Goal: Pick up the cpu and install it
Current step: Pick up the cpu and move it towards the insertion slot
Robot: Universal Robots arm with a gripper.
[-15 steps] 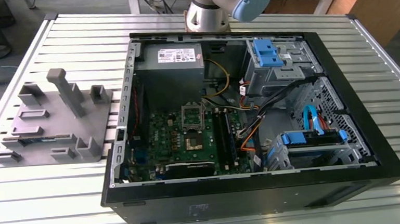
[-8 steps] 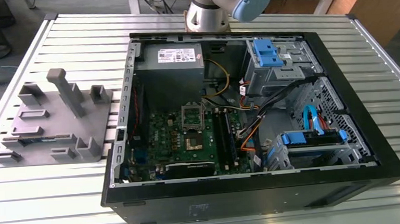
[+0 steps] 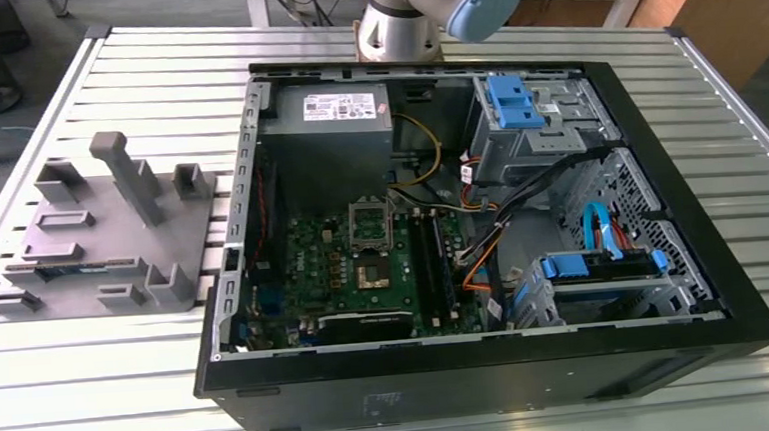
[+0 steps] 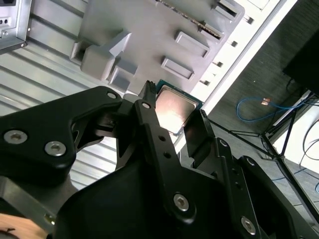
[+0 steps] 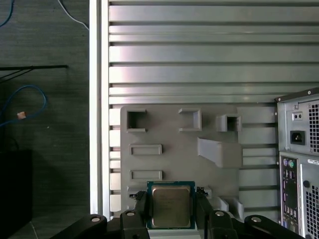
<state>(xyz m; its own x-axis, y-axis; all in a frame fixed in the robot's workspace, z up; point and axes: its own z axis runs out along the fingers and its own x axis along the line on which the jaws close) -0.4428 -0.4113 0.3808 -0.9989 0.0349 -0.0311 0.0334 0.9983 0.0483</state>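
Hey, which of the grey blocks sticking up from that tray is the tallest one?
The slim post towards the back of the grey tray in the exterior view. It rises well above the squat blocks around it.

The cpu [image 5: 171,199] lid is shiny brushed metal, a bit smudgy, with a green rim. The gripper [image 5: 172,209] is matt black. The tray [image 3: 113,244] is dull grey plastic, and the table [image 3: 101,383] is ribbed satin aluminium.

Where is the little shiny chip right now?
In both wrist views the chip is pinched between the fingers, held up over the grey tray, with the computer case nearby.
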